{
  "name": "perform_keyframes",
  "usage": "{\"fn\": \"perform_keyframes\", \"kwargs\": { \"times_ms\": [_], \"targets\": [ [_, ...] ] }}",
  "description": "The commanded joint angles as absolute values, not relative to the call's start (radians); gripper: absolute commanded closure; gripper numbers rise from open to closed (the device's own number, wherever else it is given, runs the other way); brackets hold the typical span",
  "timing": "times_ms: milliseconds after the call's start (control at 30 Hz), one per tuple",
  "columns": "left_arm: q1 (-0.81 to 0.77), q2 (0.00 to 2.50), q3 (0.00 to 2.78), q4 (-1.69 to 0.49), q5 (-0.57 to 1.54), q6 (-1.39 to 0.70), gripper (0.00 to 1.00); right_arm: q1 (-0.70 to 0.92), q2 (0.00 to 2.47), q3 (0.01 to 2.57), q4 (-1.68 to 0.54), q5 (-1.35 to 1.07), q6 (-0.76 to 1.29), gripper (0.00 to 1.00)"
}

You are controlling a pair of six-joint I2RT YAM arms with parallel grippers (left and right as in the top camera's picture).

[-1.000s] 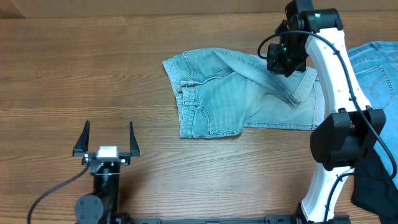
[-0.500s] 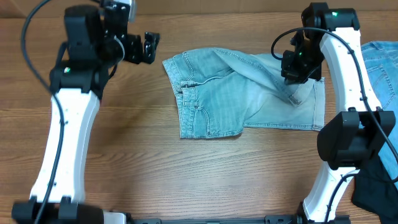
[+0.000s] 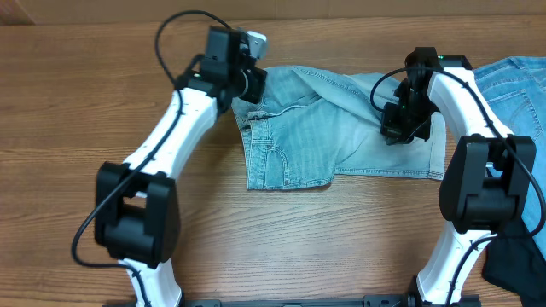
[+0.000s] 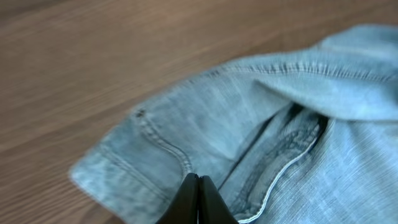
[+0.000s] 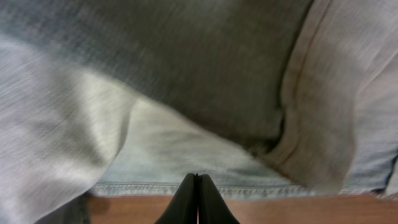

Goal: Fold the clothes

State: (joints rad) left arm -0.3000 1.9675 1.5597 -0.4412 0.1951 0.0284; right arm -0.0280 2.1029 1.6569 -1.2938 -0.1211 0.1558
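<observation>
so the pale denim shorts (image 3: pixel 341 128) are lying mostly flat on the wooden surface (image 3: pixel 102 111), a bit past the middle toward 1 o'clock in the overhead view, with one part flopped over itself along the far side so there's a diagonal fold ridge running across them. the left hand (image 3: pixel 249 83) is up over the shorts' 10 o'clock corner, right at the edge of the fabric, and in the left wrist view its two fingers (image 4: pixel 198 200) are pressed together with no gap, tips held well above the denim near a stitched pocket seam (image 4: pixel 283 171); i can't see any cloth pinched between them, so it reads as closed on nothing. the right hand (image 3: pixel 399 128) is over at the 3 o'clock side of the shorts, on top of the folded-over bit near the hem. its wrist view is basically all denim, a shadowed layer up top and a paler layer under it, with a stitched hem (image 5: pixel 205 186) and a thin strip of wood along the bottom, and those fingers (image 5: pixel 197 202) are together too, with nothing visibly caught between them. off at the far 2 o'clock edge there's another pair of jeans (image 3: pixel 520 85), a darker blue, and some dark fabric (image 3: pixel 516 256) at about 4 o'clock by the right arm's base.
</observation>
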Motion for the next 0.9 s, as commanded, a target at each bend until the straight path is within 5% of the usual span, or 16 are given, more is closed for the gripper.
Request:
{"fn": "perform_keyframes", "kwargs": {
  "times_ms": [0,367,400,500,600,833,867],
  "targets": [
    [-0.318,2.046,1.58,-0.432,0.138,0.049,0.96,-0.028,2.074,1.642,-1.24,-0.035,0.161,0.96],
    [-0.334,1.921,1.592,-0.565,0.146,-0.143,0.93,-0.028,2.072,1.713,-1.114,0.007,0.025,0.96],
    [-0.336,1.92,1.592,-0.574,0.147,-0.144,0.81,-0.028,2.066,1.726,-1.119,0.007,0.024,0.87],
    [-0.334,1.92,1.592,-0.593,0.145,-0.147,0.66,-0.028,2.025,1.768,-1.135,0.007,-0.005,0.7],
    [-0.336,1.921,1.592,-0.624,0.111,-0.168,0.59,-0.028,1.995,1.768,-1.168,0.006,-0.082,0.45],
    [-0.332,1.922,1.591,-0.69,0.01,-0.262,0.54,-0.028,2.004,1.683,-1.158,-0.054,-0.288,0.43],
    [-0.332,1.922,1.591,-0.699,-0.004,-0.307,0.46,-0.028,2.006,1.666,-1.132,-0.053,-0.305,0.43]
  ]
}}
